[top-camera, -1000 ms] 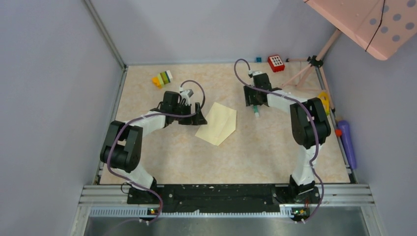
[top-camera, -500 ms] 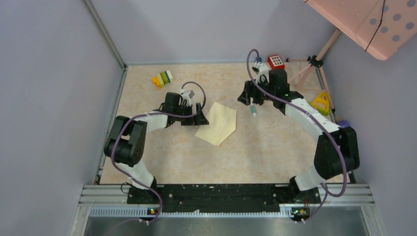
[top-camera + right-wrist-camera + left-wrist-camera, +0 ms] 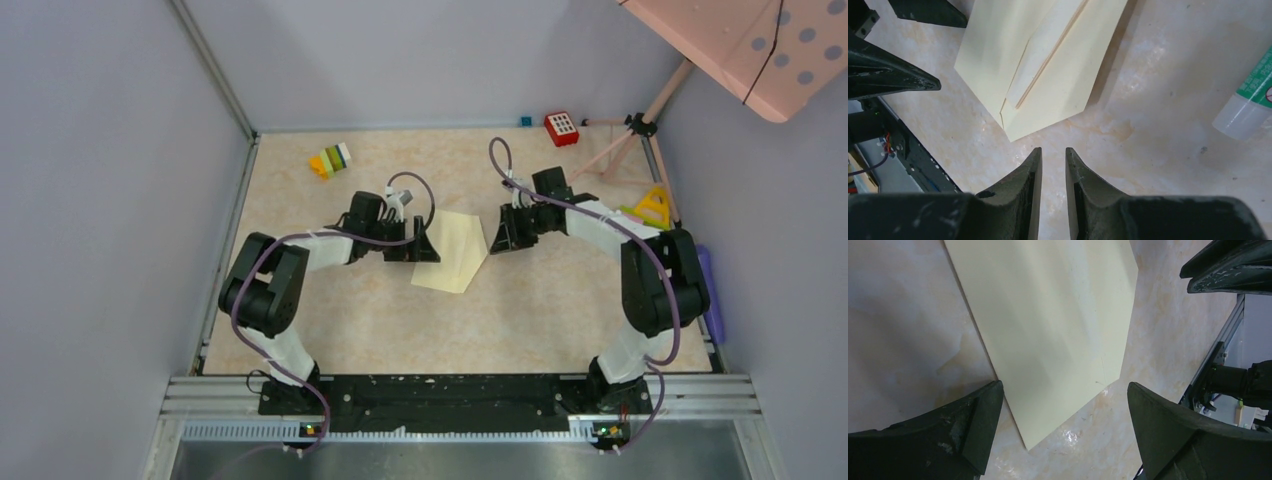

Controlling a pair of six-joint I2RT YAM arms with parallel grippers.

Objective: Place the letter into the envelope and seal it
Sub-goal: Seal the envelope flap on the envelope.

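Since a second ago, the right gripper (image 3: pixel 1053 150) has come nearer to the envelope (image 3: pixel 1038 65), which lies flat just ahead of its almost clenched, empty fingers. Opposite, the left gripper (image 3: pixel 1064 390) stands released wide, with the envelope's corner between its fingers.

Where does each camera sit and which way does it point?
Top external: above and behind the bases, looking down on the table; both arms, left claw and right claw either side of the envelope.
Left wrist: on the left arm, facing down at the envelope; its open fingers.
Right wrist: on the right arm, facing down at envelope and glue stick; its nearly closed fingers.
Shared: all see the envelope.
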